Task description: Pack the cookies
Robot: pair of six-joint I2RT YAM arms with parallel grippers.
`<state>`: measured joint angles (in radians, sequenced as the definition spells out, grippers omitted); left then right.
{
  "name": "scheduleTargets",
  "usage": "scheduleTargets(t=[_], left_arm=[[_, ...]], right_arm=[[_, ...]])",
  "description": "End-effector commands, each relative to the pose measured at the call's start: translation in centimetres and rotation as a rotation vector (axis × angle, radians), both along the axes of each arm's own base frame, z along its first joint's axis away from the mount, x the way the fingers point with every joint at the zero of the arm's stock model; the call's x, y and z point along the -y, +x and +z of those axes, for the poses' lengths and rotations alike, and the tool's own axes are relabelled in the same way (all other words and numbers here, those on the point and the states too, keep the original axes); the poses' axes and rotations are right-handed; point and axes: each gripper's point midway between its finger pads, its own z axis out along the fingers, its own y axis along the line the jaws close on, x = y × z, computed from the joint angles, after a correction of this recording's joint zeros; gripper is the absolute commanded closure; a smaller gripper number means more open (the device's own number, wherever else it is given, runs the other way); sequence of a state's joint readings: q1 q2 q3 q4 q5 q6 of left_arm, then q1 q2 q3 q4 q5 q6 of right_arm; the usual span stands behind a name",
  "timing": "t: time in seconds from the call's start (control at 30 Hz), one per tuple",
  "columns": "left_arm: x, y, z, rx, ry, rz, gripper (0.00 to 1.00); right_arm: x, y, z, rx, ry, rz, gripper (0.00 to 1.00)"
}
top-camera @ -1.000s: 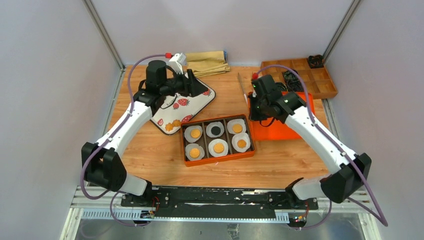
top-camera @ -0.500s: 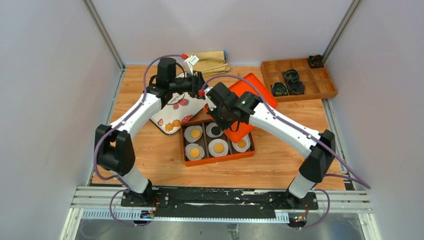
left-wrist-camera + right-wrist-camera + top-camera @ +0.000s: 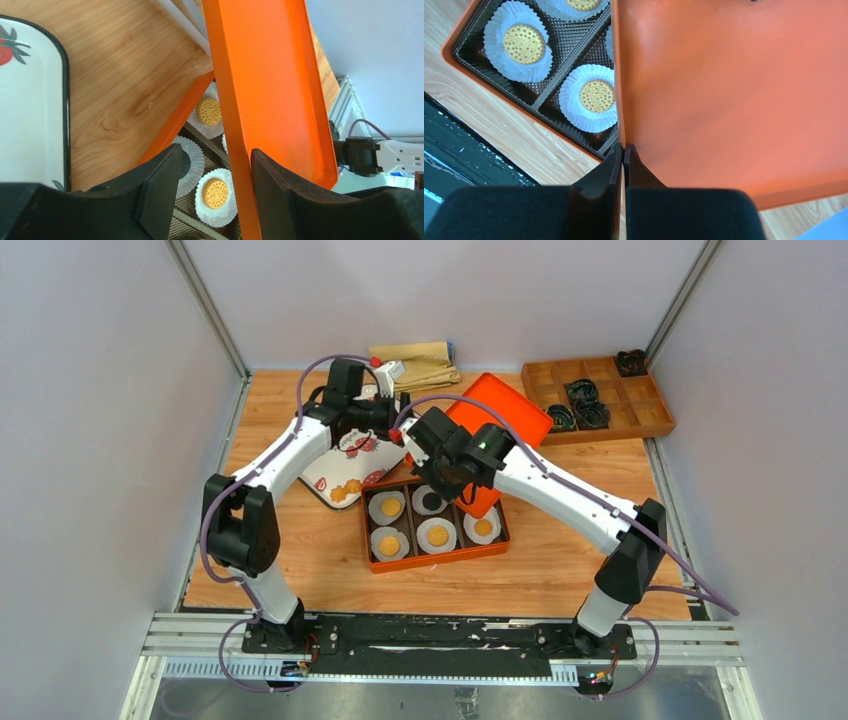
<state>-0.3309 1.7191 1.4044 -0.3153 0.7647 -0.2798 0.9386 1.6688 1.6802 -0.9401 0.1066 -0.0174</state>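
An open orange box (image 3: 440, 558) sits near the middle of the desk (image 3: 300, 560), closer to the front edge than anything else. It is split into three compartments, each lined with two white paper cups (image 3: 495, 27). The cookies (image 3: 437, 536) lie one to a cup. Those that show are golden, except for a black cookie (image 3: 432, 501) in the far middle cup (the far right cup is mostly hidden from above).

The right end effector (image 3: 623, 147) is clenched on the rim of the orange lid (image 3: 500, 410). It holds the lid steeply tilted, with the low edge over the box's right-hand compartment and the high edge pointing toward the far right corner of the desk.

Just past the box's far left corner lies a white tray (image 3: 318, 483) printed with strawberries. A few loose cookies (image 3: 345, 490) sit in a small cluster at its near end.

Over the far end of the tray, the left end effector (image 3: 215, 155) is spread open, with one finger on each side of the lid's long edge. Whether either finger touches the lid cannot be told.

A folded tan cloth (image 3: 420, 362) lies at the far edge of the desk. In the far right corner is a wooden organizer (image 3: 640, 405), with some black items (image 3: 580, 405) in a few of its compartments.
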Motion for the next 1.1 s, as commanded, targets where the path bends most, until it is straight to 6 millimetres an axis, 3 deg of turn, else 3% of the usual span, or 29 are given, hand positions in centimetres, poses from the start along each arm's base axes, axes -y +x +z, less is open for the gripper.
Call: scheduleTargets(t=[0.0, 0.1, 0.37, 0.5, 0.77, 0.93, 1.07], left_arm=[[-0.9, 0.0, 2.1, 0.077, 0.052, 0.038, 0.41], [-1.0, -0.1, 2.7, 0.094, 0.05, 0.037, 0.39], [1.3, 0.6, -0.3, 0.019, -0.041, -0.072, 0.4], [2.9, 0.6, -0.1, -0.007, -0.15, -0.154, 0.4], [3.4, 1.1, 1.4, 0.023, -0.174, -0.203, 0.43], [3.9, -0.1, 2.3, -0.028, -0.261, -0.229, 0.7], [4.1, -1.8, 3.2, -0.034, -0.279, -0.235, 0.85]], right_arm=[[1.5, 0.3, 1.7, 0.087, -0.053, 0.024, 1.0], [1.2, 0.4, 2.0, 0.097, -0.04, 0.034, 1.0], [-0.8, -0.6, 3.2, 0.087, 0.061, 0.148, 1.0], [-1.1, -0.9, 3.5, 0.109, 0.091, 0.201, 1.0], [-1.9, -3.3, 3.3, 0.049, 0.177, 0.296, 1.0], [-1.1, -2.6, 1.8, 0.067, 0.127, 0.269, 1.0], [-0.8, -1.9, 1.1, 0.085, 0.097, 0.24, 1.0]])
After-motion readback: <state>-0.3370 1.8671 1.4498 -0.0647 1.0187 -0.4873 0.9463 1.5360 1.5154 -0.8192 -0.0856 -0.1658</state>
